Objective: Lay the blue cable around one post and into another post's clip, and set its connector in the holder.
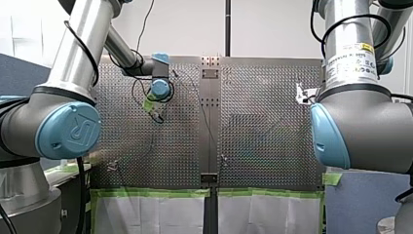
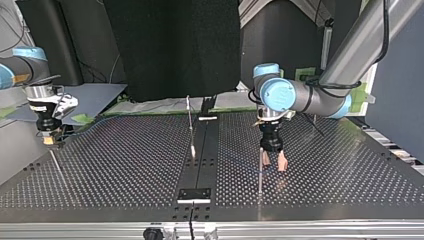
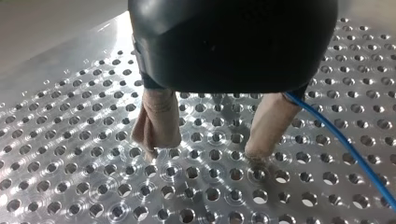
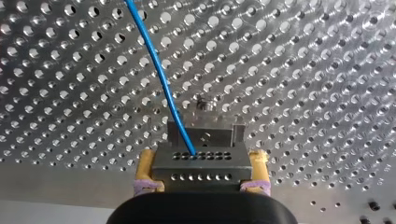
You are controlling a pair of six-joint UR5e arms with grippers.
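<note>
Over the table (image 3: 70, 140), left gripper (image 3: 205, 151) spread empty beside blue cable (image 4: 165, 88), right gripper (image 4: 202, 159) clamping connector (image 4: 201, 169).

The table (image 4: 303, 70) is shiny perforated metal; the blue cable (image 4: 159, 74) looks smooth.

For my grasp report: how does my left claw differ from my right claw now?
My left claw is open, nothing between its beige pads; my right claw, with yellow pads, is shut on the connector. The blue cable passes beside my left claw, but leaves the connector held by my right claw. Both are low over the perforated table.
</note>
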